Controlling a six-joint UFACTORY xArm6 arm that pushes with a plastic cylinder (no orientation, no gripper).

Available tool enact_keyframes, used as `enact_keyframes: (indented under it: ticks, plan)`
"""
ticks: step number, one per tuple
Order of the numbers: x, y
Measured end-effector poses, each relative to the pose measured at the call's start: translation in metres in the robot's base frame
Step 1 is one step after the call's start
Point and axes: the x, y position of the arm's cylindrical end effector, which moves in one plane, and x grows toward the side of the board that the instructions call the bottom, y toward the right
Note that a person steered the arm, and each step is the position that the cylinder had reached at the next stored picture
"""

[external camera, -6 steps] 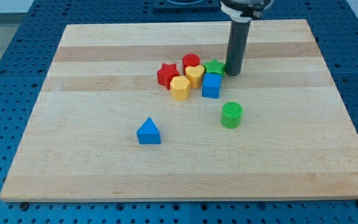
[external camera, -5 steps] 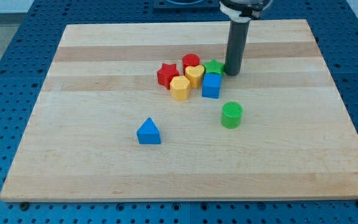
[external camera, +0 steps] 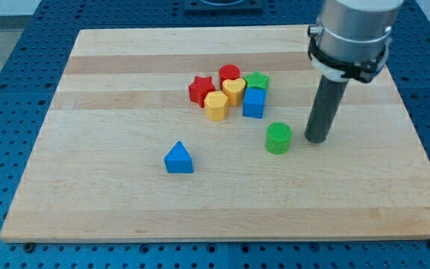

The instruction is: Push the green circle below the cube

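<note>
The green circle (external camera: 278, 138) stands on the wooden board (external camera: 125, 90), below and a little right of the blue cube (external camera: 254, 102). My tip (external camera: 317, 139) rests on the board just to the right of the green circle, with a small gap between them. The cube sits at the lower right of a tight cluster of blocks.
The cluster holds a red star (external camera: 200, 88), a red block (external camera: 229, 73), a yellow heart (external camera: 234, 90), a yellow hexagon (external camera: 216, 105) and a green star (external camera: 258, 81). A blue triangle (external camera: 178, 158) lies alone at the lower left.
My tip has moved from beside the green star, down and to the right, to the right side of the green circle. No block has moved.
</note>
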Motion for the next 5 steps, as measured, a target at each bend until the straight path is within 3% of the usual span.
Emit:
enact_keyframes:
  ticks: [3, 5]
  plan:
    - [0.014, -0.073]
    - [0.013, -0.09]
